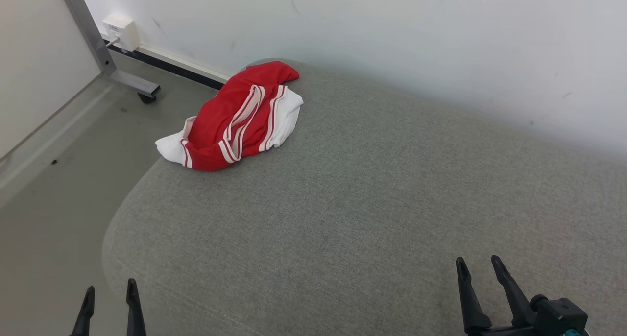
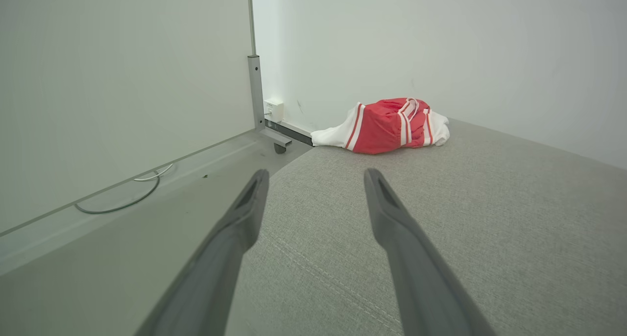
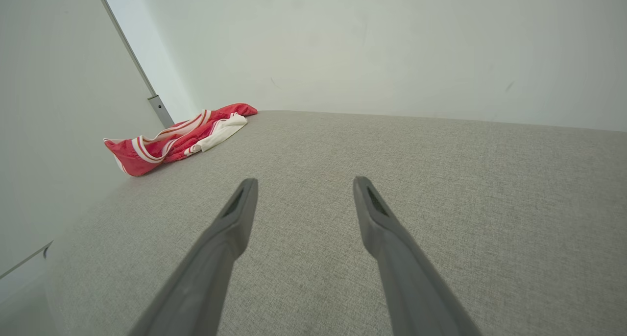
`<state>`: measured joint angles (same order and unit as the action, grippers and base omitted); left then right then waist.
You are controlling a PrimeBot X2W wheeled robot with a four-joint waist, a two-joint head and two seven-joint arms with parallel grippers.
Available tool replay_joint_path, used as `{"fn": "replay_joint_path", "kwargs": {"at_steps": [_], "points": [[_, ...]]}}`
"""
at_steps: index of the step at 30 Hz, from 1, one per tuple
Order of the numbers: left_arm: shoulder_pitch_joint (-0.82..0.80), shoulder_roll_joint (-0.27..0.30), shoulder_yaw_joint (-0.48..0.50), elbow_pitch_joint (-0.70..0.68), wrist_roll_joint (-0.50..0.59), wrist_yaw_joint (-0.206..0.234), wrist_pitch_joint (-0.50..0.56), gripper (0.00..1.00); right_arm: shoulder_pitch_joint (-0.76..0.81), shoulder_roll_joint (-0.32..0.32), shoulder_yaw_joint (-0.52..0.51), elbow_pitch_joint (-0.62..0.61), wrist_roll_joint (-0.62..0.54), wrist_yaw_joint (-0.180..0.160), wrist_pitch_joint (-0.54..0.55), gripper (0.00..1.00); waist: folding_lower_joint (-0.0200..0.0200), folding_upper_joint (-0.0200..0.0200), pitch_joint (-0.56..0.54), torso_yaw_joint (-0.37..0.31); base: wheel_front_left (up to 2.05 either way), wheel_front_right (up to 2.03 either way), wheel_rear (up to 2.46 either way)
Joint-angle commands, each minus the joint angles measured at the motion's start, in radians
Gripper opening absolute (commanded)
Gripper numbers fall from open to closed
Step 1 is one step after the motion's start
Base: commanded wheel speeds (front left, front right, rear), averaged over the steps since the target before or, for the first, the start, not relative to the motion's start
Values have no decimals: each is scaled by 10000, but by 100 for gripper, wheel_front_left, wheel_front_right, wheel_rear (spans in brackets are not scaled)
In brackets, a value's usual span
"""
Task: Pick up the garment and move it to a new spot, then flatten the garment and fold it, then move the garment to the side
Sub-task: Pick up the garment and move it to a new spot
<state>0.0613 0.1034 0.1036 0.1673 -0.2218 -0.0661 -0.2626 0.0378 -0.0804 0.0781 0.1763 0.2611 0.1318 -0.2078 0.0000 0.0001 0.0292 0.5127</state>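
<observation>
Task not yet begun: the crumpled red-and-white garment [image 1: 235, 120] lies at the far left corner of the grey upholstered cushion [image 1: 372, 194], well apart from the left gripper [image 1: 110, 287] and right gripper [image 1: 477, 260], both spread and empty; pickup, flattening and folding remain.

Holds dark long-fingered left gripper [image 1: 110, 285] and right gripper [image 1: 477, 259] low, fingers spread wide, empty, pointing forward.

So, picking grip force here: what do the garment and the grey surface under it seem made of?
The garment: soft matte cloth, likely knit jersey; it slumps in loose folds, red with white striped trim. The grey surface: coarse woven upholstery fabric, matte; visible weave and a stitched seam, probably padded.
</observation>
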Motion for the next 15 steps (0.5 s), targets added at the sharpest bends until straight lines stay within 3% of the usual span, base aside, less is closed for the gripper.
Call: {"fn": "replay_joint_path", "kwargs": {"at_steps": [1,8,15], "points": [[131,49,49,-57,-37,47,-27,100,-87,-19,30,22,-2,-25,10,100,0,-1,-13,-35,0,0,0],[-20,106,138,-69,-96,103,-29,100,-141,-52,-10,-2,-5,-25,31,100,0,-1,81,-347,0,0,0],[-1193,327,165,75,-214,48,-13,100,-461,-240,-317,-300,-270,-25,208,100,0,-1,680,-908,0,0,0]]}}
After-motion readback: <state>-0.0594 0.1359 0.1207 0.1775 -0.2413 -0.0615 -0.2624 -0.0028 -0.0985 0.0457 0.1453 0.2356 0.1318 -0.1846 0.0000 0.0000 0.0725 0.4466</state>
